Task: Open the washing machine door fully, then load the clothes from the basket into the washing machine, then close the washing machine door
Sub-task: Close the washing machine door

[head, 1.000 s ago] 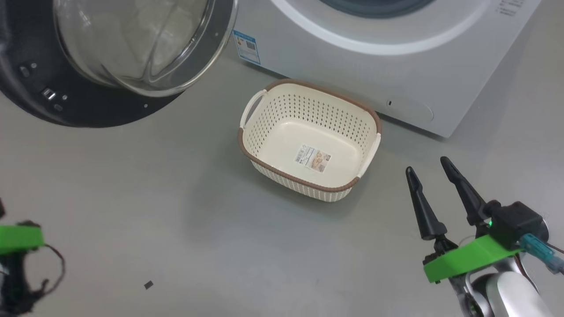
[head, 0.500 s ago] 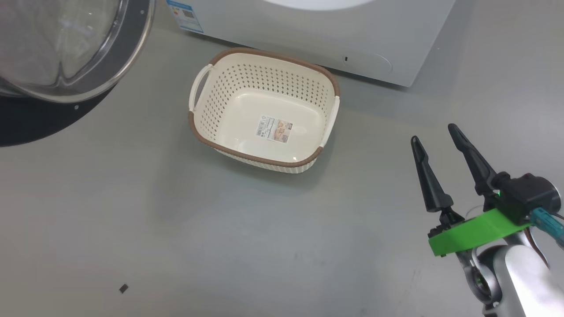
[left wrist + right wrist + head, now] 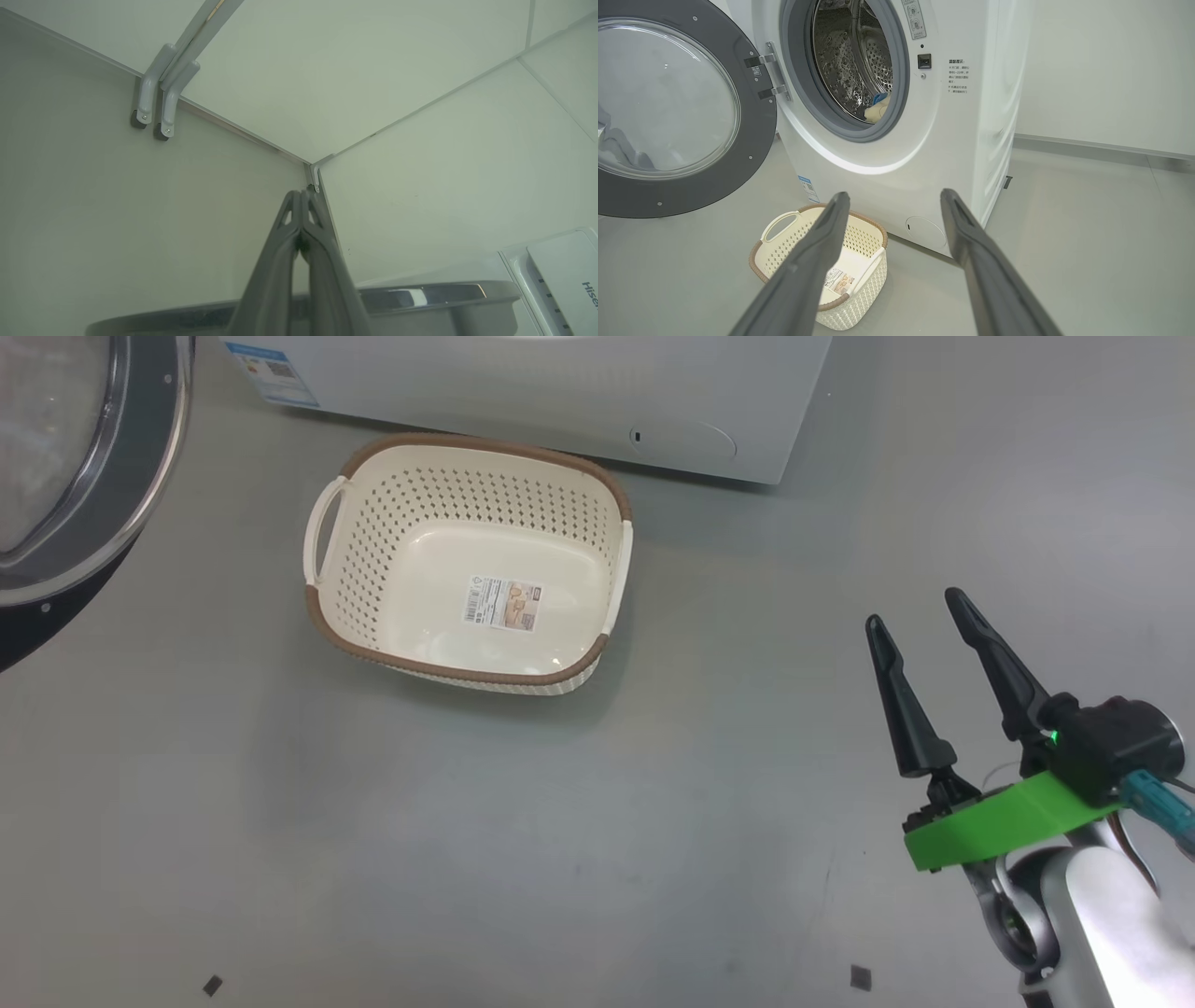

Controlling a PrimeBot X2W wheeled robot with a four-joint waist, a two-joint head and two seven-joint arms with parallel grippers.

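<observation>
Washer (image 3: 952, 140): white front-loader, standing on the grey floor (image 3: 560, 849); blue sticker (image 3: 271, 369) low on its front.
Door (image 3: 668, 107): swung wide open, hanging from the hinge (image 3: 768, 74) at the left of the opening in the right wrist view; the inner face with the glass bowl faces out.
Drum (image 3: 850, 56): steel, perforated, exposed behind the grey seal.
Clothes (image 3: 878, 109): cream fabric with a blue patch, lying inside the drum at its lower front, just behind the seal.
Basket (image 3: 369, 560): upright on the floor, just in front of the washer's base and below the opening; the label (image 3: 504, 603) on its bottom is in plain sight.
Right gripper (image 3: 913, 607): fingers spread wide, only air between them; over the floor to the right of the basket, well apart from it.
Left gripper (image 3: 301, 196): fingers pressed together tip to tip; they point toward a corner where pale walls meet, with a dark curved rim crossing behind the finger bases.
</observation>
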